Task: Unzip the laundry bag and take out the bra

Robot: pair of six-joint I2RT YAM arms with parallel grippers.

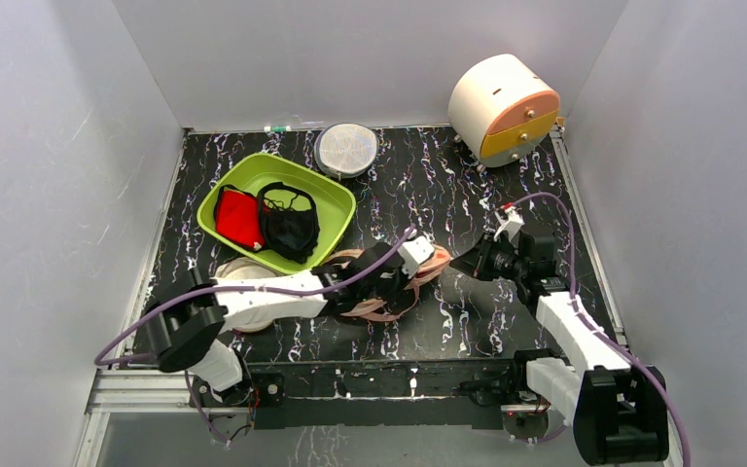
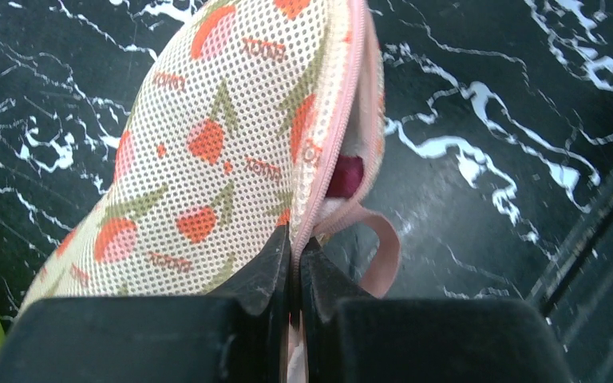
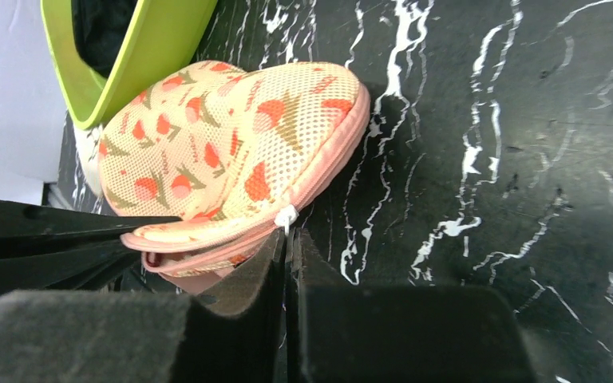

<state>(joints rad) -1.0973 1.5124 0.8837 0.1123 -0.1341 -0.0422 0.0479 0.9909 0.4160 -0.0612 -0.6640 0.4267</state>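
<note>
The laundry bag lies mid-table, mostly under my left arm. In the left wrist view it shows beige mesh with a red-orange print and a pink zip rim, parted a little. A dark maroon bit of the bra shows in the gap. My left gripper is shut on the bag's zip rim beside a pink loop; it also shows in the top view. My right gripper is shut on the white zip pull at the bag's edge; it also shows in the top view.
A green bin at back left holds a red garment and a black bra; its wall shows in the right wrist view. A round grey mesh disc and a cream drum stand at the back. A cream disc lies under my left arm.
</note>
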